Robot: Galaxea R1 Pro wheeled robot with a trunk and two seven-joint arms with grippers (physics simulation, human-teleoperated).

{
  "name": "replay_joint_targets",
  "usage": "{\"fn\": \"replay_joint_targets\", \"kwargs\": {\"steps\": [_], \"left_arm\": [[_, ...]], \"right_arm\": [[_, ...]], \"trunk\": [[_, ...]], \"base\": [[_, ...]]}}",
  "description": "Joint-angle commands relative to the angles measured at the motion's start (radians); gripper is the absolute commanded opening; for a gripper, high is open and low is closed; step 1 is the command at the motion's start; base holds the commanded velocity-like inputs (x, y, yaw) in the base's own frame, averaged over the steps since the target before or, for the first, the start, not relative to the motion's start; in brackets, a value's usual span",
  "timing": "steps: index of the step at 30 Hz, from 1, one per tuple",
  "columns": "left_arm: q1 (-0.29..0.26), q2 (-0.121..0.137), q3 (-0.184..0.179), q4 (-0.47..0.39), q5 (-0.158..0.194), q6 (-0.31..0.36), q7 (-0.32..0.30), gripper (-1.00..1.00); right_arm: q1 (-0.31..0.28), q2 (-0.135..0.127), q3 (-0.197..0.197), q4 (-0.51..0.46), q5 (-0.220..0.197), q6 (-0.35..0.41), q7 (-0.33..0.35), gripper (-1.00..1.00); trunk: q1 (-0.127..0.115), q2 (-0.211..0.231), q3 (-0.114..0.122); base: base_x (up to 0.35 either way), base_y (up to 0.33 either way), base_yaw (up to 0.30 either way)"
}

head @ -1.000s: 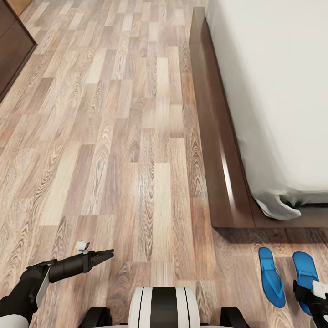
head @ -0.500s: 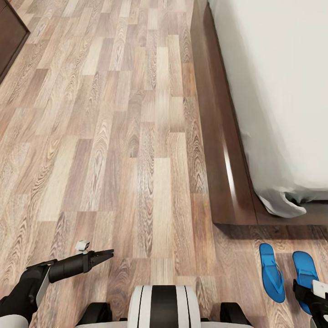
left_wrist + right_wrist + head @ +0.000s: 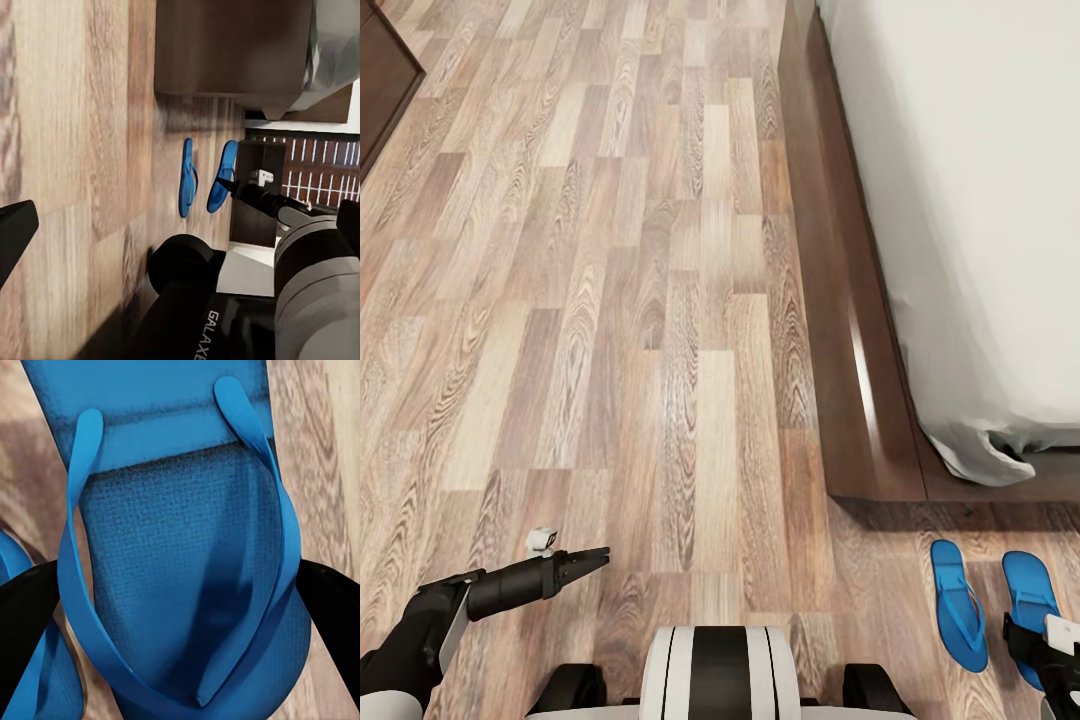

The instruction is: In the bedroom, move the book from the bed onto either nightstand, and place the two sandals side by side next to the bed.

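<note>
Bedside scene: one sandal is lying on the floor at the bed's foot corner, the other is in the right gripper.

The bed (image 3: 960, 200), its pale mattress resting on a dark platform frame (image 3: 830, 300), is bordering the wood-plank floor (image 3: 610, 300). The two sandals (image 3: 958, 605) are parallel, just beside each other, near the frame. The right gripper (image 3: 180, 585) is holding the outer sandal (image 3: 187, 622) between its fingers, apparently for setting it down. The left gripper (image 3: 592, 558) is idling with fingers wide open, empty. The book is unseen.
</note>
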State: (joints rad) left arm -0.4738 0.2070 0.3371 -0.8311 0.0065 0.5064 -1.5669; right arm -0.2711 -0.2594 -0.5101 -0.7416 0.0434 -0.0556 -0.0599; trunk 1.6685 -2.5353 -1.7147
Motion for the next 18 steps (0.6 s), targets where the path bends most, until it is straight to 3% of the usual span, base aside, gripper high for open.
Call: {"fn": "replay_joint_targets", "kwargs": {"steps": [1, 7, 18], "left_arm": [[0.0, 0.0, 0.0, 0.0, 0.0, 0.011, -0.004, 1.0], [0.0, 0.0, 0.0, 0.0, 0.0, 0.011, -0.004, 1.0], [0.0, 0.0, 0.0, 0.0, 0.0, 0.011, -0.004, 1.0]], "right_arm": [[0.0, 0.0, -0.001, 0.001, 0.004, -0.003, -0.001, -1.0], [0.0, 0.0, -0.001, 0.001, 0.004, -0.003, -0.001, -1.0], [0.0, 0.0, -0.001, 0.001, 0.004, -0.003, -0.001, -1.0]], "trunk": [[0.0, 0.0, 0.0], [0.0, 0.0, 0.0], [0.004, -0.002, -0.039]], "base": [[0.001, 0.0, 0.0], [0.0, 0.0, 0.0], [0.0, 0.0, 0.0]]}}
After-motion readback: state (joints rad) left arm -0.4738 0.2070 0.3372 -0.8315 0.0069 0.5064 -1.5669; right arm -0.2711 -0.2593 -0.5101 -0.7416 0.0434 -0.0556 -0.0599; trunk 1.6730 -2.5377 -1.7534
